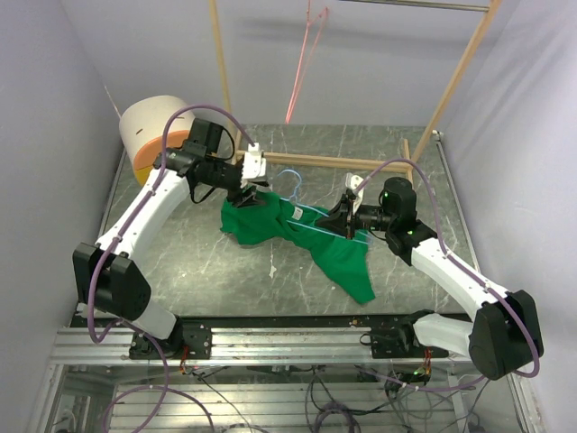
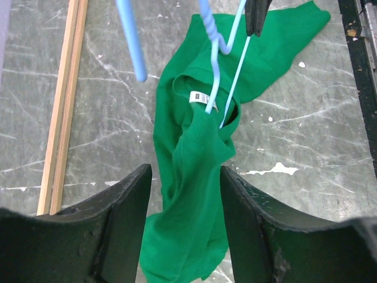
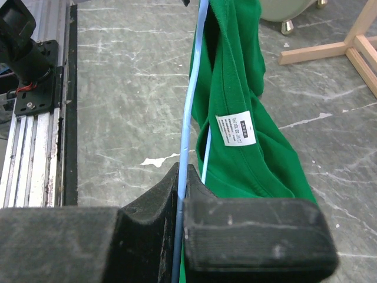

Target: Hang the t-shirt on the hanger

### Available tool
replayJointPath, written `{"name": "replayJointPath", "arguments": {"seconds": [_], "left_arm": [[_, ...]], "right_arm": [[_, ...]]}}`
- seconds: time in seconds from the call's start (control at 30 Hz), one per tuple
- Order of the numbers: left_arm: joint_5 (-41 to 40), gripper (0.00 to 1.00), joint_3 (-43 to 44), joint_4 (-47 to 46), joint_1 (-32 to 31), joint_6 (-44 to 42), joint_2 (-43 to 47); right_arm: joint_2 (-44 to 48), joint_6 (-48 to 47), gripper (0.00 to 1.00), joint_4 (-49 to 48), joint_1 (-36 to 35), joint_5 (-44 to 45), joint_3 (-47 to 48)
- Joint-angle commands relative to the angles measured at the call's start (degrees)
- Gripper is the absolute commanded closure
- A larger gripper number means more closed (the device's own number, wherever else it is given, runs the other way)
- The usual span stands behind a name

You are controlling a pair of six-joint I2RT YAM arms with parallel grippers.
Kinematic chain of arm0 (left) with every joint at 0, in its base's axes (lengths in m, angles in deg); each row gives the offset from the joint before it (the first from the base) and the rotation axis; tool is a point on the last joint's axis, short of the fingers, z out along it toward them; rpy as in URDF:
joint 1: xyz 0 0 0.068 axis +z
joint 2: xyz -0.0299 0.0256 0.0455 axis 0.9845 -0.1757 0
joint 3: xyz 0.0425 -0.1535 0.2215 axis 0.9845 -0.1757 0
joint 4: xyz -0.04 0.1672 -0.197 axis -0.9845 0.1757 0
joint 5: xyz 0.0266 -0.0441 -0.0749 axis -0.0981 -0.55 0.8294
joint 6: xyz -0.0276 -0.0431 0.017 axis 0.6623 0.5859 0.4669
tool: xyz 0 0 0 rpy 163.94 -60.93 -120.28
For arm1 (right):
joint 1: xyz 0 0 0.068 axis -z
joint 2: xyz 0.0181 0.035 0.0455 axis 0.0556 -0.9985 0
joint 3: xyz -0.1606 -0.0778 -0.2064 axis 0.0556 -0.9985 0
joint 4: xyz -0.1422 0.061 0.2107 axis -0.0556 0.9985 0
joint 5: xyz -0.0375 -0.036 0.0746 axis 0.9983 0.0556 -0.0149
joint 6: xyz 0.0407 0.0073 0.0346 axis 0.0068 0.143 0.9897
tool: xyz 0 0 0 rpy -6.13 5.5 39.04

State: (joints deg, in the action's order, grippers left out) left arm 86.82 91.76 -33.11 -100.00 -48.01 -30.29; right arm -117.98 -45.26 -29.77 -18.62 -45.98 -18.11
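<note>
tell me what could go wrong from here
The right gripper pinches only the thin wire of the hanger, so it may twist or slip. The left gripper is closing on the t-shirt bunched near the neck, where folds could snag the wire. The shirt's tail lies on the table and may tug it off.

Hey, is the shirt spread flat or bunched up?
Bunched up: the shirt lies in a twisted, folded strip across the table, its neck raised on the hanger.
</note>
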Motion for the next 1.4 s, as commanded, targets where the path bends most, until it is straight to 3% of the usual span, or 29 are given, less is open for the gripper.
{"name": "replayJointPath", "arguments": {"seconds": [0.0,0.33,0.83,1.03,1.17,1.37], "left_arm": [[3.3,0.44,0.4,0.7,-1.8,-1.5,0.3],[2.3,0.70,-1.2,-0.2,-3.8,-0.4,-0.3],[2.1,0.72,-1.4,-5.2,-7.8,6.5,-1.1],[1.1,0.92,0.6,-3.3,-7.9,7.7,-2.9],[-1.0,0.93,4.0,1.7,-7.8,6.3,-4.2],[-5.0,0.93,5.9,4.9,-6.7,4.9,-2.1]], "right_arm": [[0.4,-1.0,1.00,-0.2,0.3,0.2,1.3],[0.2,-1.1,1.00,-0.1,0.3,0.5,1.8],[-1.0,-1.3,1.00,-0.2,0.3,0.3,3.3],[-0.8,-1.0,1.00,-0.3,0.3,1.3,3.0],[-0.1,-0.9,1.00,0.5,0.3,4.6,2.5],[1.5,-1.6,0.72,1.3,0.3,5.6,2.9]]}}
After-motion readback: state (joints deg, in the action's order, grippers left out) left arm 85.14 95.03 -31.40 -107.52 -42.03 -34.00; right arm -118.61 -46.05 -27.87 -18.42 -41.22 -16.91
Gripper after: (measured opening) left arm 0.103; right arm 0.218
